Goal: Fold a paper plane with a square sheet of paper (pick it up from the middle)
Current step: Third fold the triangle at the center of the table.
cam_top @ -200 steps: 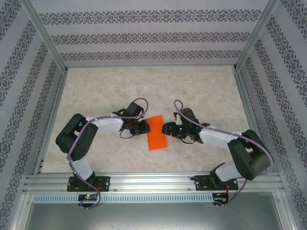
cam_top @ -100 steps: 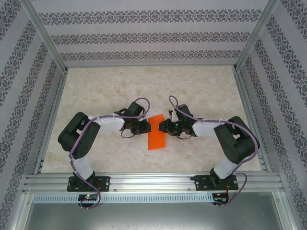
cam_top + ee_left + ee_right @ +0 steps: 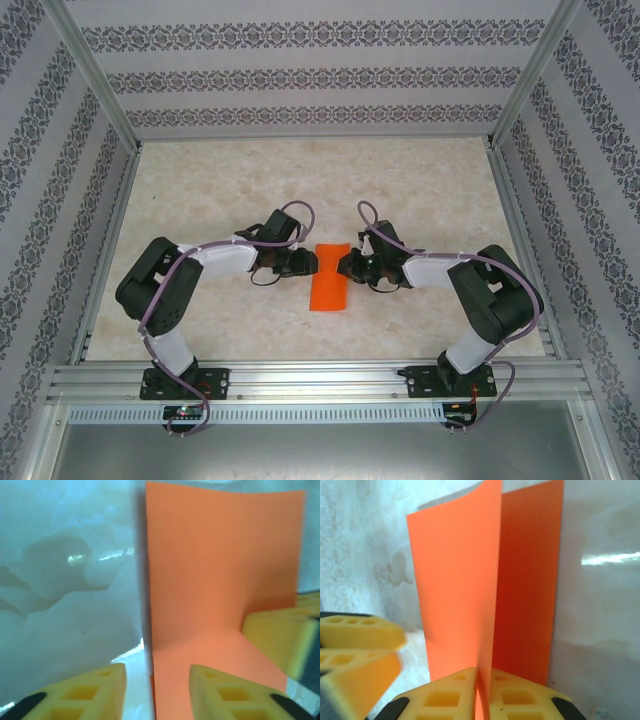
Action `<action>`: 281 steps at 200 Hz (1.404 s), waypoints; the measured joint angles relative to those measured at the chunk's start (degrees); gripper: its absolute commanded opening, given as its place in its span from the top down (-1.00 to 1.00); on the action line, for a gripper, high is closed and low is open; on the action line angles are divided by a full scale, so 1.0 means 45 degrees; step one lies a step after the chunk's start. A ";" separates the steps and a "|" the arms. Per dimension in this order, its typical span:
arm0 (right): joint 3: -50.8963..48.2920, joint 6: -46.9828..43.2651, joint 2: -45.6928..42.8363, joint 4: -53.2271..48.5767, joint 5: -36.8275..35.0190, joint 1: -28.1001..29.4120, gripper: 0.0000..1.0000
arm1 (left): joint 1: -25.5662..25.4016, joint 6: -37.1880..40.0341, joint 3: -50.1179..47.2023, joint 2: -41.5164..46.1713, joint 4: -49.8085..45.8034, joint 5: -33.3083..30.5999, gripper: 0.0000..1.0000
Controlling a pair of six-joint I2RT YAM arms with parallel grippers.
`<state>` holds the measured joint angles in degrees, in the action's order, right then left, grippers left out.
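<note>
Orange square sheet of paper [image 3: 329,288] lies mid-table [image 3: 300,170], slightly toward the near edge. It's folded into a narrow strip running near-to-far. Right gripper [image 3: 484,674] is pinched tight on the upper flap's edge, with the flap lifted off the lower layer. Left gripper [image 3: 157,672] is at the strip's left edge, fingers apart, gripping nothing. One finger sits over the paper; possibly touching, can't confirm. The grippers face each other across the strip's far end.
</note>
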<state>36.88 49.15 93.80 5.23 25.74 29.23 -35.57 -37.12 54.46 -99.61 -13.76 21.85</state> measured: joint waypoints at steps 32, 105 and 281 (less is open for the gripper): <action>-0.0233 0.0491 -0.0024 0.0151 -0.0418 0.0005 0.74 | -0.0899 0.1190 -0.0102 0.1632 -0.0568 -0.0845 -0.13; -0.0248 0.0845 0.0180 0.0476 -0.0374 0.0000 0.74 | -0.5382 0.4289 -0.0457 0.2837 -0.2103 -0.4473 -0.29; -0.0248 0.1161 0.0287 0.0656 0.0515 -0.0034 0.68 | -0.8043 0.5736 0.0607 -0.0073 -0.2433 -1.0083 -0.11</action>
<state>35.77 54.37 95.09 8.19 28.05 29.08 -71.77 -11.31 57.19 -99.94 -24.71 -23.53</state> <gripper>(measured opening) 0.160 0.578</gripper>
